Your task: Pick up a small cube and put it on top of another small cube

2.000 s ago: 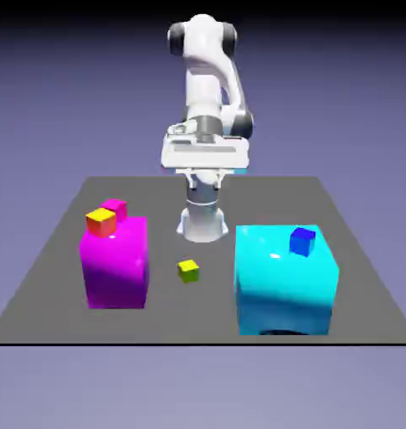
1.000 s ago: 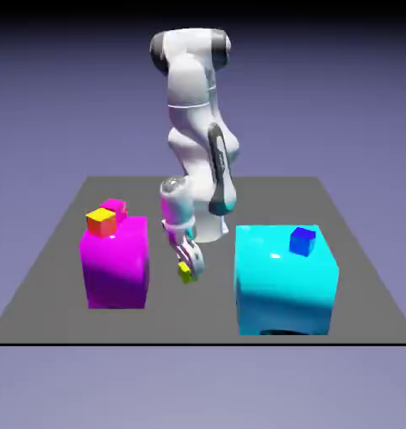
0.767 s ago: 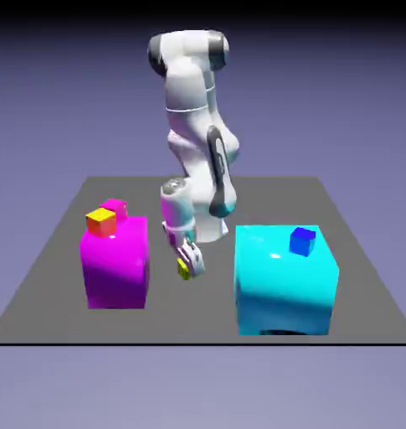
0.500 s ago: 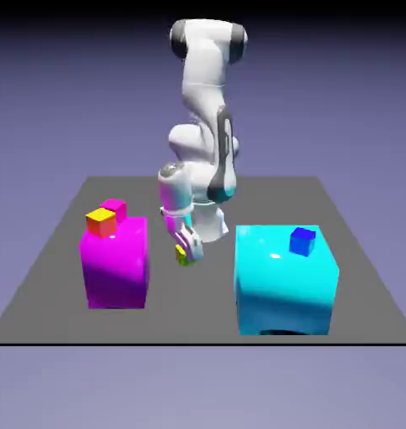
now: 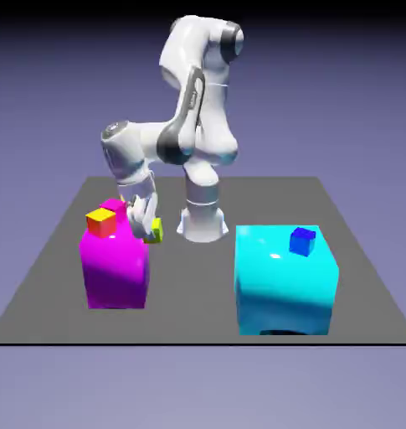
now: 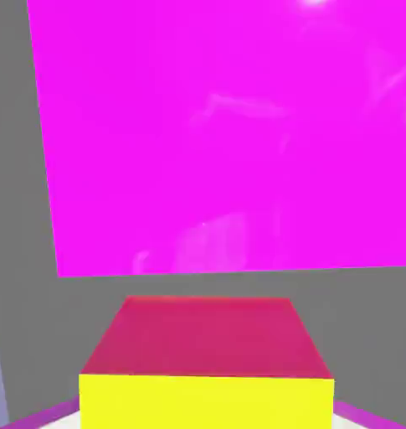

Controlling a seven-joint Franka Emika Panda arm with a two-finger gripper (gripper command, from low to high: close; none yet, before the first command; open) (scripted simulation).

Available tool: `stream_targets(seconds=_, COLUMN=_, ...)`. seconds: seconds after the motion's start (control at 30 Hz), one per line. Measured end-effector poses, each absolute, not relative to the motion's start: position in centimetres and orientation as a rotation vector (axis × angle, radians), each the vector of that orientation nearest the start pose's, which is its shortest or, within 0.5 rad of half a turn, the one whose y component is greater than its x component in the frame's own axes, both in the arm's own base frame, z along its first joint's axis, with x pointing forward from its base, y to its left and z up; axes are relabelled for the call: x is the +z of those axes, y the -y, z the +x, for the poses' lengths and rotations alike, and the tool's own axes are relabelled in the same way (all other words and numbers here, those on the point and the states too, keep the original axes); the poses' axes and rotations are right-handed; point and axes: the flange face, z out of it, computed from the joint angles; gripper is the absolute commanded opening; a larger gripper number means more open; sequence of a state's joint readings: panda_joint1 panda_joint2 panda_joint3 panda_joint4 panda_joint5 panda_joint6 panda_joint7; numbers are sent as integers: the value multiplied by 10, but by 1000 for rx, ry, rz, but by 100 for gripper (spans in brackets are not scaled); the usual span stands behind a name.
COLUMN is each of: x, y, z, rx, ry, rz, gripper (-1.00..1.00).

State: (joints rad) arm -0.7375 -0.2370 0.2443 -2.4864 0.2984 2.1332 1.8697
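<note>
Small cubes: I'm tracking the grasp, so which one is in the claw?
The small yellow-green cube; the small blue cube rests on the cyan block.

Grey table (image 5: 193,293) beneath magenta block (image 5: 116,272), cyan block (image 5: 284,285)

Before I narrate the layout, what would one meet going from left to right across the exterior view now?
Orange cube, lime cube, the robot's base, blue cube.

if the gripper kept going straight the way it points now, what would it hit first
Probably the grey table: in the hand view, bare table shows just beyond the held lime cube. The big magenta block lies close to that line, so a brush against it can't be ruled out; depth is unclear.
</note>
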Motion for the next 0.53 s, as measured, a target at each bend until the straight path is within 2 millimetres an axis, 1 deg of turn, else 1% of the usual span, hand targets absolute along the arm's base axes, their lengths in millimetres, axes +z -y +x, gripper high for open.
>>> stream_targets(seconds=0.13, x=418, y=244, z=371, rx=239, ry=-3011, rz=-551, gripper=-100)
stream_targets(seconds=0.2, x=445, y=268, z=358, rx=198, ry=-3041, rz=-371, gripper=-100)
stream_targets(seconds=0.23, x=455, y=279, z=349, rx=158, ry=-3044, rz=-268, gripper=-100)
stream_targets(seconds=0.3, x=457, y=280, z=347, rx=149, ry=-3044, rz=-248, gripper=-100)
stream_targets(seconds=0.43, x=393, y=276, z=351, rx=149, ry=-3043, rz=-248, gripper=-100)
stream_targets(seconds=0.47, x=387, y=275, z=351, rx=149, ry=-3044, rz=-248, gripper=100)
stream_targets(seconds=0.53, x=387, y=275, z=351, rx=150, ry=-3045, rz=-248, gripper=100)
